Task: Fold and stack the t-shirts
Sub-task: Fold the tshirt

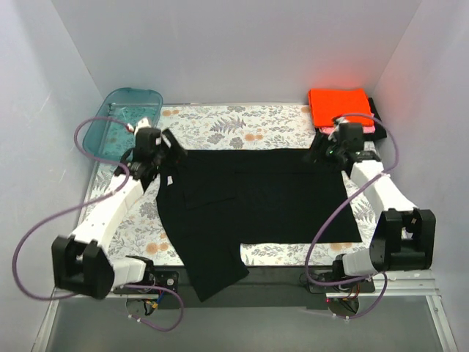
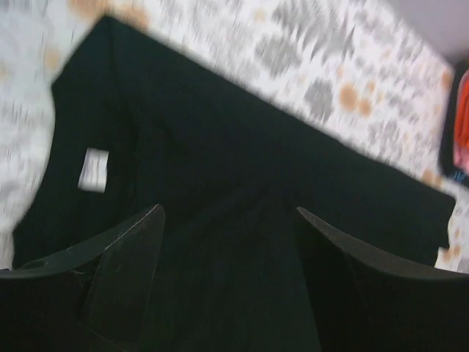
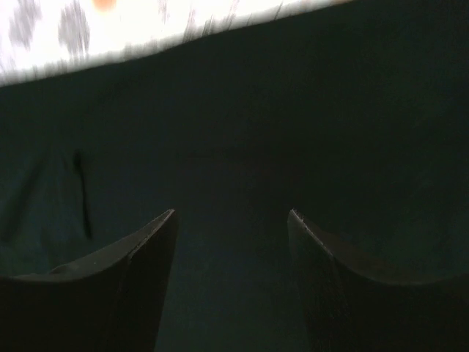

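A large plain black t-shirt [image 1: 249,202] lies spread across the table, one sleeve hanging over the front edge; it also shows in the left wrist view [image 2: 242,169] with a white neck label [image 2: 93,169]. A folded orange t-shirt [image 1: 339,108] lies on a stack at the back right, with pink [image 1: 370,129] and black cloth under it. My left gripper [image 1: 170,152] is open above the shirt's left end [image 2: 229,213]. My right gripper [image 1: 320,152] is open above the shirt's back right corner [image 3: 233,214]. Neither holds cloth.
A teal see-through plastic tub [image 1: 123,123] stands at the back left. The table has a floral cover [image 1: 242,125]. White walls enclose the left, back and right sides. Purple cables loop beside both arms.
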You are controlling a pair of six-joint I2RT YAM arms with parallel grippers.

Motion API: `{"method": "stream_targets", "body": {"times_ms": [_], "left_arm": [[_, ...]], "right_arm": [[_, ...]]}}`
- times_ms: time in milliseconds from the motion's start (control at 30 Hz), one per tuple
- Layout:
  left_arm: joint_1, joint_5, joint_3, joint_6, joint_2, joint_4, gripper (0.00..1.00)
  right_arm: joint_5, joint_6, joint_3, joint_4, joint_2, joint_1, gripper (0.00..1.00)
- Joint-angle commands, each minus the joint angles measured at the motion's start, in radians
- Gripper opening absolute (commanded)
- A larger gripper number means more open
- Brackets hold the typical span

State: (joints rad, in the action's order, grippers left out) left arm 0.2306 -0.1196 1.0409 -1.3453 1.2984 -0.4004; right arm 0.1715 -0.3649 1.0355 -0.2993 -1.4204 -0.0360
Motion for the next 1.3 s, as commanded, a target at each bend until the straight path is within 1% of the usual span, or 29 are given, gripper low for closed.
{"method": "stream_targets", "body": {"times_ms": [0, 33, 67, 100, 167, 233, 333, 467, 500, 533, 600, 633, 733, 767, 867, 967, 1033, 1067, 1133, 1167, 1233, 1267], "left_arm": [[0.039, -0.023, -0.198, -0.095, -0.14, -0.234, 0.7], [0.058, -0.015, -0.234, -0.113, -0.177, -0.257, 0.7], [0.064, 0.006, -0.272, -0.142, -0.245, -0.293, 0.7], [0.067, 0.018, -0.329, -0.153, -0.272, -0.302, 0.7], [0.072, 0.043, -0.383, -0.17, -0.321, -0.293, 0.7], [0.073, 0.049, -0.416, -0.173, -0.309, -0.278, 0.7], [0.073, 0.029, -0.417, -0.161, -0.225, -0.232, 0.69], [0.073, -0.003, -0.426, -0.167, -0.094, -0.134, 0.64], [0.072, -0.012, -0.424, -0.17, -0.07, -0.121, 0.62], [0.067, -0.018, -0.418, -0.169, -0.013, -0.112, 0.62], [0.058, -0.028, -0.4, -0.166, 0.036, -0.088, 0.6], [0.046, -0.032, -0.392, -0.164, 0.088, -0.081, 0.6], [0.017, -0.046, -0.352, -0.144, 0.146, -0.063, 0.59], [0.009, -0.049, -0.329, -0.135, 0.174, -0.054, 0.59], [-0.007, -0.06, -0.289, -0.121, 0.199, -0.061, 0.59], [-0.008, -0.057, -0.246, -0.124, 0.174, -0.121, 0.61], [-0.007, -0.061, -0.242, -0.144, 0.104, -0.172, 0.62], [-0.008, -0.074, -0.248, -0.161, 0.037, -0.225, 0.62], [-0.004, -0.094, -0.275, -0.176, -0.031, -0.279, 0.62], [-0.004, -0.101, -0.288, -0.179, -0.068, -0.328, 0.62], [-0.001, -0.121, -0.321, -0.184, -0.155, -0.377, 0.61], [0.001, -0.129, -0.334, -0.214, -0.177, -0.431, 0.59]], "right_arm": [[-0.108, 0.046, -0.13, -0.176, 0.072, -0.093, 0.69], [-0.119, 0.049, -0.156, -0.184, 0.09, -0.126, 0.69], [-0.127, 0.052, -0.188, -0.187, 0.106, -0.136, 0.69], [-0.132, 0.055, -0.236, -0.187, 0.127, -0.142, 0.69], [-0.15, 0.061, -0.278, -0.184, 0.133, -0.151, 0.7], [-0.164, 0.066, -0.301, -0.167, 0.112, -0.151, 0.71], [-0.167, 0.076, -0.298, -0.121, 0.061, -0.151, 0.71], [-0.155, 0.075, -0.279, -0.069, -0.021, -0.151, 0.71], [-0.153, 0.072, -0.273, -0.063, -0.056, -0.15, 0.71], [-0.155, 0.072, -0.269, -0.058, -0.075, -0.15, 0.71], [-0.164, 0.07, -0.256, -0.041, -0.115, -0.15, 0.71], [-0.167, 0.07, -0.252, -0.035, -0.126, -0.145, 0.71], [-0.167, 0.075, -0.221, -0.02, -0.175, -0.134, 0.71], [-0.193, 0.075, -0.207, -0.018, -0.187, -0.13, 0.71], [-0.191, 0.075, -0.163, -0.021, -0.212, -0.127, 0.71], [-0.179, 0.072, -0.146, -0.047, -0.184, -0.128, 0.71], [-0.179, 0.07, -0.167, -0.073, -0.126, -0.128, 0.72], [-0.179, 0.07, -0.182, -0.081, -0.077, -0.128, 0.72], [-0.179, 0.066, -0.225, -0.098, -0.026, -0.128, 0.73], [-0.153, 0.061, -0.238, -0.104, -0.002, -0.128, 0.74], [-0.156, 0.057, -0.279, -0.118, 0.066, -0.128, 0.77], [-0.161, 0.055, -0.29, -0.121, 0.087, -0.127, 0.77]]}}
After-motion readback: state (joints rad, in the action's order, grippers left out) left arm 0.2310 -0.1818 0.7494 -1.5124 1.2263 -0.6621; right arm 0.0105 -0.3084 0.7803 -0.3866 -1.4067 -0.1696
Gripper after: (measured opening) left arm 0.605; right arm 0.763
